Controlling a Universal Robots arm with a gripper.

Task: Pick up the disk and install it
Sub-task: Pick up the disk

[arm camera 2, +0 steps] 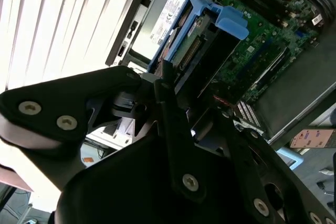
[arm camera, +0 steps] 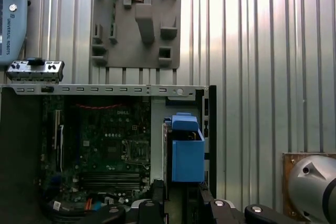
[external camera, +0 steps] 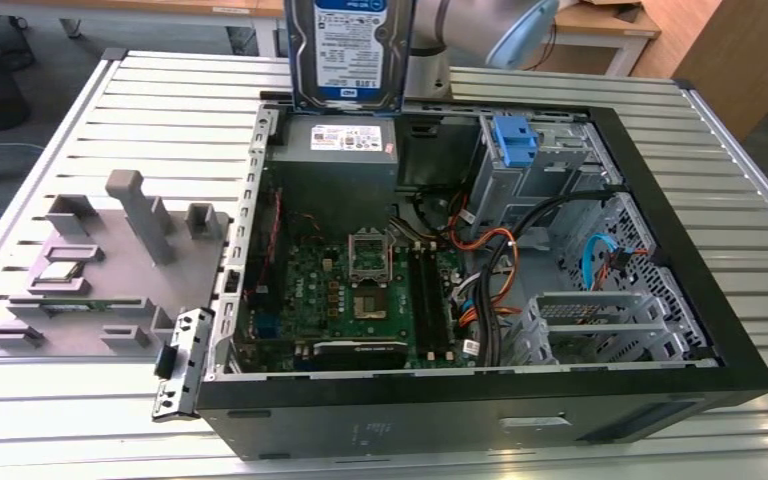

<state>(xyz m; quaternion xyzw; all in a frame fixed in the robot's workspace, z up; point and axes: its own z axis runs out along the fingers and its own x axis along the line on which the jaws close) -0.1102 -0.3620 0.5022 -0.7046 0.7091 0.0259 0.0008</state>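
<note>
Now, slatted metal table, open case, disk aloft

Even, soft light is recorded in the exterior view; the counter is bright, the computer case interior dimmer. In the second wrist view the counter is washed out by glare and the disk is shaded.

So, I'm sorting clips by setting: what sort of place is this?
Probably a robotics lab workbench: an open computer case on a slatted metal table, a grey parts fixture beside it, the disk above.
</note>
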